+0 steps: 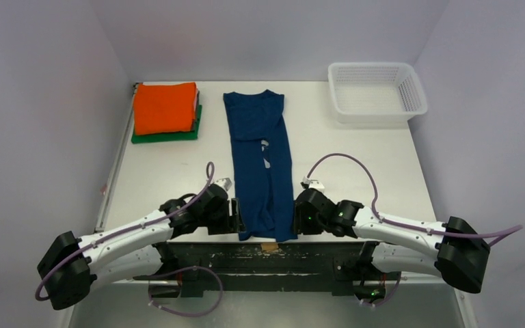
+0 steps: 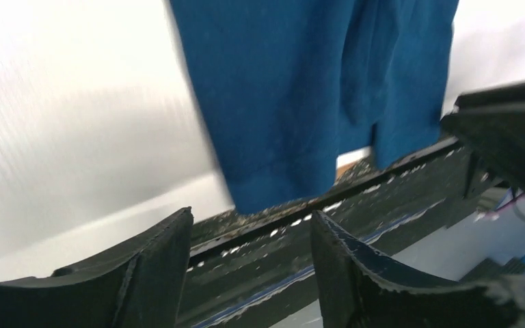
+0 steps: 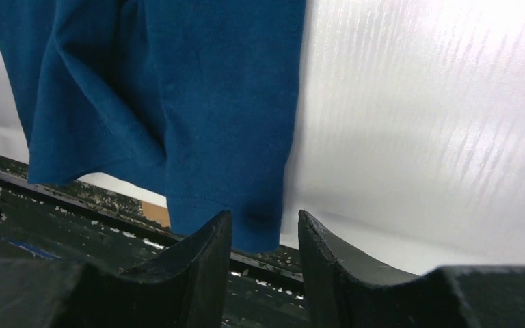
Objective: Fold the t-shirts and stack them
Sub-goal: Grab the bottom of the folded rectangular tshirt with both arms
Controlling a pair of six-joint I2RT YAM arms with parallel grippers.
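The navy blue t-shirt (image 1: 260,160) lies folded into a long narrow strip down the middle of the white table, its hem at the near edge; a little of the light print shows at its centre. My left gripper (image 1: 236,217) is open beside the hem's left corner, holding nothing; in the left wrist view the gripper (image 2: 249,222) has the shirt (image 2: 294,89) just beyond its fingertips. My right gripper (image 1: 294,217) is open at the hem's right corner; in the right wrist view the gripper (image 3: 264,222) has the shirt (image 3: 198,102) corner between its spread fingertips. The folded orange t-shirt (image 1: 165,106) lies on the green one (image 1: 167,135) at the back left.
A white plastic mesh basket (image 1: 376,91) stands at the back right. A black rail (image 1: 266,251) runs along the table's near edge under the shirt's hem, with a small tan patch (image 1: 268,246) on it. Grey walls close in left, right and behind.
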